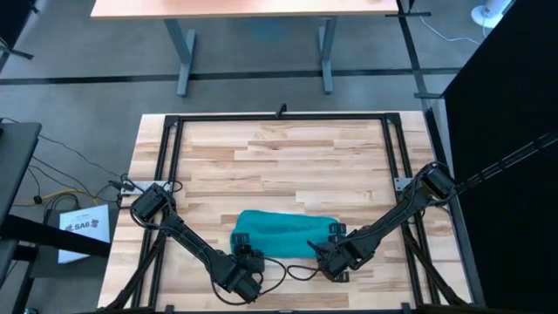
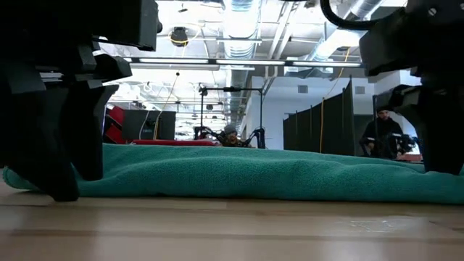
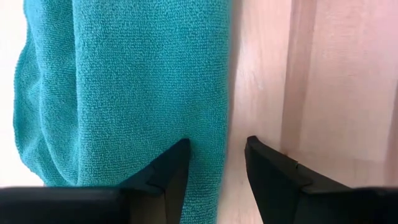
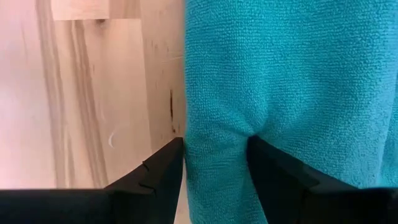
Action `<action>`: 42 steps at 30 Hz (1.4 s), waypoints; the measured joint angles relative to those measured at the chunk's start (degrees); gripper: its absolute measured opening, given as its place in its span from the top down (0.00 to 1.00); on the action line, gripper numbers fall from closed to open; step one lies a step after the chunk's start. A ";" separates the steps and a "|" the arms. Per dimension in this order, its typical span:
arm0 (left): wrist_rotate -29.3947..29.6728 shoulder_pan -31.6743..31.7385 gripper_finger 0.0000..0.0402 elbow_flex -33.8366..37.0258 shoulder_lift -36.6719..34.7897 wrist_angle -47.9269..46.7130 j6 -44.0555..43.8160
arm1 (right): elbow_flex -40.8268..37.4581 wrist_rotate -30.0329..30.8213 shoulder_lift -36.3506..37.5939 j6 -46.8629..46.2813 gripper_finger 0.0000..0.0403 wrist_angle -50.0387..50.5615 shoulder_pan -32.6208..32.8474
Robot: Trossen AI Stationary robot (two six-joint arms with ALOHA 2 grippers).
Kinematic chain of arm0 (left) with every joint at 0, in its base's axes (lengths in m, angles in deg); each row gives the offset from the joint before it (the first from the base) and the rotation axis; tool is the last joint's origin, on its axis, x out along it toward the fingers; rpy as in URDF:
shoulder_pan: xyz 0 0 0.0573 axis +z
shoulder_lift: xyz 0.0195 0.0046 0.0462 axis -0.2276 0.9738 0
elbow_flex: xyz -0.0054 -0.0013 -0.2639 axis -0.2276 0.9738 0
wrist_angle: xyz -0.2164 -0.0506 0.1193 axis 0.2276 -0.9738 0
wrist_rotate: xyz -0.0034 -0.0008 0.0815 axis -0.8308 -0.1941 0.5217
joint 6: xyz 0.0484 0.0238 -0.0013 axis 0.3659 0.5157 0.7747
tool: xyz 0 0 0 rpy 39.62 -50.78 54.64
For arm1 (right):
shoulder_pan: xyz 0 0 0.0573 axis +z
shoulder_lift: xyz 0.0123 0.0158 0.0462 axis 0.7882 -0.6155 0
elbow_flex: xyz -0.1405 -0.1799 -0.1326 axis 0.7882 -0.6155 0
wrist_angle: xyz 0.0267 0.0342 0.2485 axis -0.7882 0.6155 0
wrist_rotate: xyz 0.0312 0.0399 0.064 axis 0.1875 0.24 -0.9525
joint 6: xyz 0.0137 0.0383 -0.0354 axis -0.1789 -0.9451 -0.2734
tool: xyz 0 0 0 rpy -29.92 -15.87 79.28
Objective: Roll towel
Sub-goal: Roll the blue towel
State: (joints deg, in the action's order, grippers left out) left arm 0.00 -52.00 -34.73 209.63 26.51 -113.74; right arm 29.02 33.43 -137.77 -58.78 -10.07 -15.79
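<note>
At the near edge of the counter (image 1: pixel 288 157), both grippers work low on the towel (image 1: pixel 283 234). The left gripper (image 1: pixel 248 262) sits at the towel's near left corner. In the left wrist view its fingers (image 3: pixel 168 174) stand apart: one rests on the cloth at its edge, the other over bare wood just beside it, and no cloth is pinched between them. The right gripper (image 1: pixel 330 255) sits at the towel's near right corner. In the right wrist view its fingers (image 4: pixel 158 171) are part open around a fold of the towel's edge, and the cloth puckers between them.

The towel lies in the near half of the counter, between the two arms, bunched into a low, wide mound with a rounded left end. In the low view it stretches across nearly the full width, resting on the wood, with a dark gripper touching it at each end.

Beyond the counter's far edge stands a second wooden table (image 1: pixel 244 9) on grey legs. A person (image 2: pixel 383 134) in dark clothing shows far off in the room at right.
</note>
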 joint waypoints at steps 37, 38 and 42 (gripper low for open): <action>-18.71 6.70 1.00 0.16 -14.41 -1.07 5.09 | 1.54 -14.82 3.69 -10.97 0.96 -4.20 2.74; -18.66 7.44 1.00 0.12 -14.43 -1.53 6.14 | 1.54 -14.92 4.29 -11.17 0.96 -3.38 2.43; -20.68 9.68 1.00 1.63 -14.36 -1.58 10.63 | 1.56 -14.70 9.01 -11.30 0.96 1.43 0.25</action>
State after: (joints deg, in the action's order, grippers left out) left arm -20.69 -42.32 -33.10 195.27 24.93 -103.11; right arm 30.58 18.74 -128.76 -70.08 -8.64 -15.53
